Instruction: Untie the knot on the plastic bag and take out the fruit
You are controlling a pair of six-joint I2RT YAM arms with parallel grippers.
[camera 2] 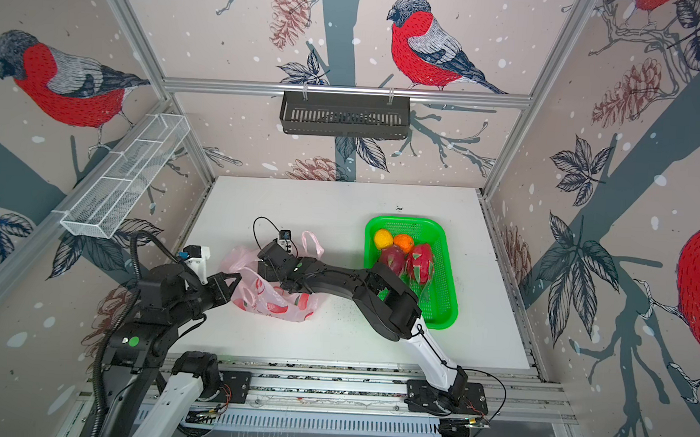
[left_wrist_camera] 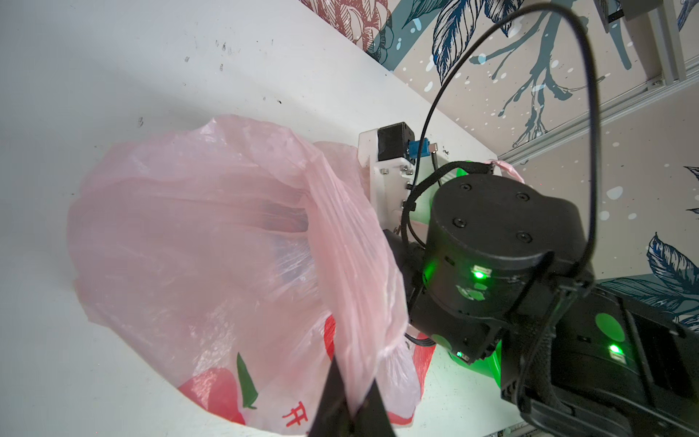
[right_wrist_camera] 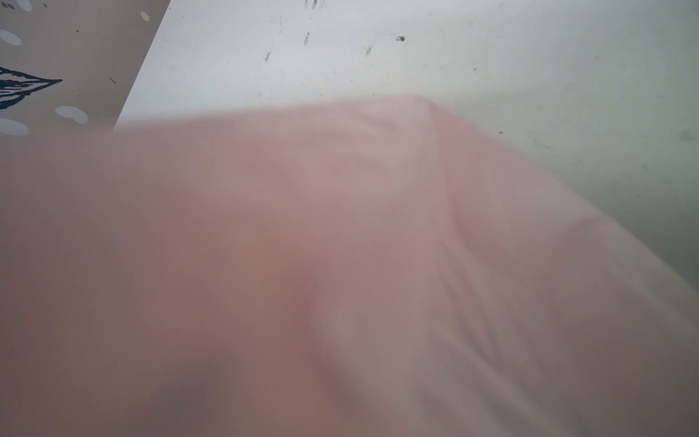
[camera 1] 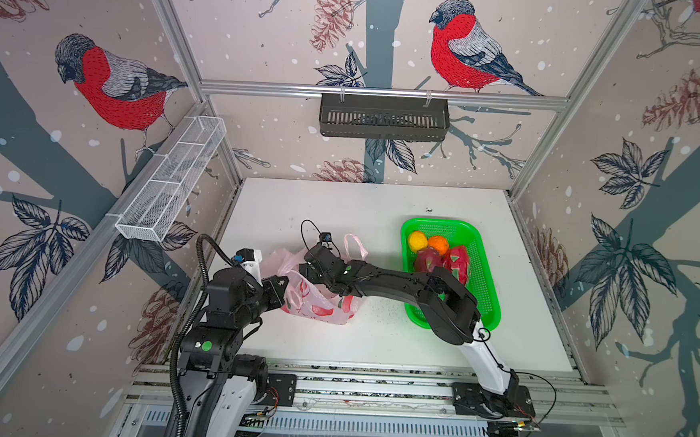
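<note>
We are pinching a fold of the plastic bag (left_wrist_camera: 212,234) tight between our left jaws while it is resting on the worktop (camera 1: 374,346). Our right jaws are sitting inside the bag, veiled by pink film, and they are wide open. Four fruit (camera 1: 456,261) are lying in the green basket (camera 1: 443,224), well apart from both jaws.

A lab test booth: aluminium frame (camera 1: 383,94), bird-print wall panels (camera 1: 467,47), robot arms (camera 1: 398,283) at a white table (camera 1: 340,210).
</note>
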